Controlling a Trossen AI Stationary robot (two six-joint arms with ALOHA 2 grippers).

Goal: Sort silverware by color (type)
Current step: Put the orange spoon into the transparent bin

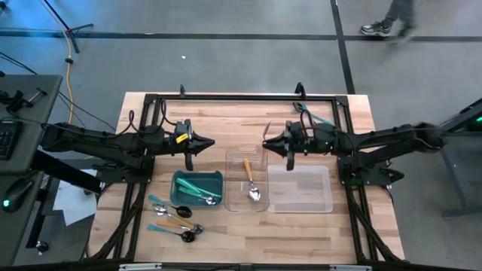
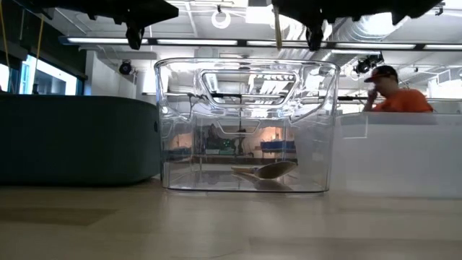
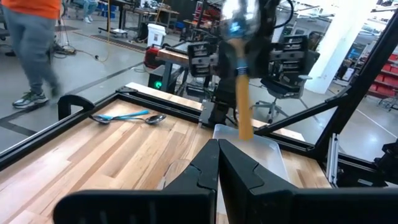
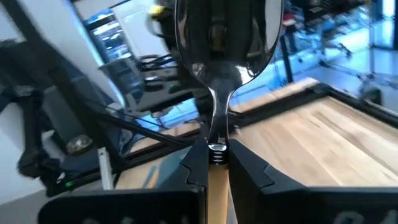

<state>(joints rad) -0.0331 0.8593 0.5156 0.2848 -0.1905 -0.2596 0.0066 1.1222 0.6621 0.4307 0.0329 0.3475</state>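
Fingers of your right gripper [image 4: 214, 163] are clamped on an orange-handled, silver-bowled spoon [image 4: 219, 56], lifted above the clear plastic trays [image 1: 300, 188] mid-counter. Your left gripper [image 1: 189, 159] hangs clenched and empty above the teal rectangular bin [image 1: 197, 190].

- My two arms are dark, near black, built of slim jointed segments.
- My left arm [image 1: 105, 141] carries a small yellow label near the wrist, at 3 o'clock along it.
- My right arm [image 1: 376, 139] has a black cable looped above the wrist, at 12 o'clock.
- My left gripper [image 3: 217, 163] has matte black, angular, stepped fingers.
- My right gripper [image 4: 217, 163] has matching black fingers.
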